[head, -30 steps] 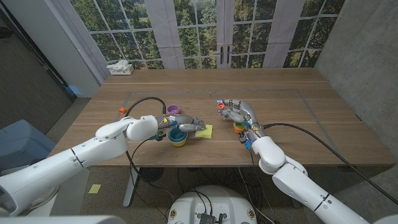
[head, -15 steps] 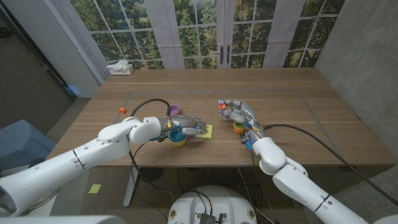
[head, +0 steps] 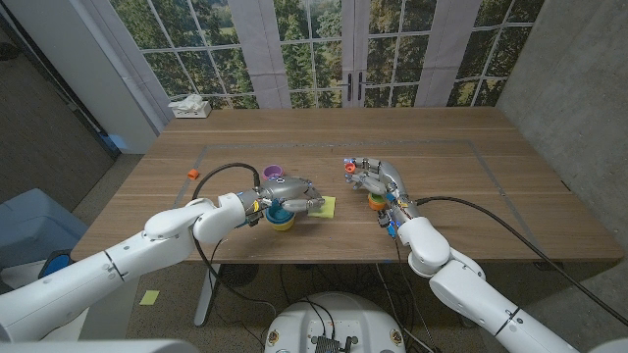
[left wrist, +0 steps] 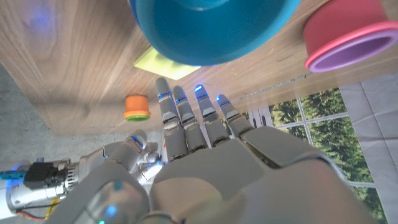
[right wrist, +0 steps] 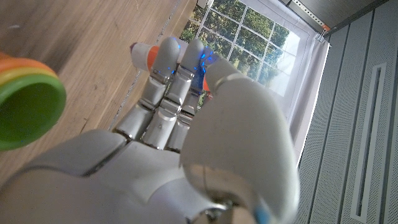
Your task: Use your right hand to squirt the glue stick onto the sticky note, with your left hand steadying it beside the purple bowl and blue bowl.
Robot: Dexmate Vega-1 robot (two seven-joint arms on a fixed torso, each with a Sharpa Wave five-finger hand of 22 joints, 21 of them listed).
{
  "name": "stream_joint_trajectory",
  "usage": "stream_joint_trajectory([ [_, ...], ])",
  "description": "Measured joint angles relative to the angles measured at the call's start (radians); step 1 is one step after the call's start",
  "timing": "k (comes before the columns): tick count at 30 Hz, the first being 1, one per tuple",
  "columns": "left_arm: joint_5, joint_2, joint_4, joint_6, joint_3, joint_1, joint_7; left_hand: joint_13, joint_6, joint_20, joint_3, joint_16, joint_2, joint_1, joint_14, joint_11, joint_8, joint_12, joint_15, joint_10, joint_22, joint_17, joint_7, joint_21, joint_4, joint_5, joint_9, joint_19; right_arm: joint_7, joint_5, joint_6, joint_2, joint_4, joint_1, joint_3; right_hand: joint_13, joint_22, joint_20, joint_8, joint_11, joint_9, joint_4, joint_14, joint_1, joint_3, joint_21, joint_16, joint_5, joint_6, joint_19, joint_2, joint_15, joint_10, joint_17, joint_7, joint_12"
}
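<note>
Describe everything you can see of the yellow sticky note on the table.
The sticky note is a small pale yellow square of paper lying flat on the wooden table, just right of the blue bowl. The left hand reaches over its left part, fingertips above it, not touching it. In the left wrist view, the bowl hides most of it.

Wooden table (head: pixel 461 157) carries a purple bowl (head: pixel 273 174), blue bowl (head: pixel 279 216) and yellow sticky note (head: pixel 325 206) — grouped together. Green-and-orange cup (head: pixel 377 201) nearby; white box (head: pixel 190 107) at far corner.
</note>
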Motion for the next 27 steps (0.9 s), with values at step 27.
stream_joint_trajectory([
  [27, 0.133, 0.009, -0.055, 0.109, -0.029, 0.064, -0.014, 0.004, 0.033, -0.036, 0.002, -0.042, 0.0, 0.0, 0.094, -0.001, -0.031, -0.056, -0.015, 0.039, 0.014, 0.002, 0.003, 0.046, 0.015, -0.007, 0.004, 0.159, -0.005, -0.014, -0.009, -0.001, -0.02, -0.008, -0.006, 0.005, 0.0, 0.004, -0.004, 0.0, 0.005, 0.0, 0.007, 0.0, 0.009, 0.0, -0.006, -0.001, 0.0, 0.004, -0.001, -0.007, 0.0, 0.0, 0.0, -0.007],
])
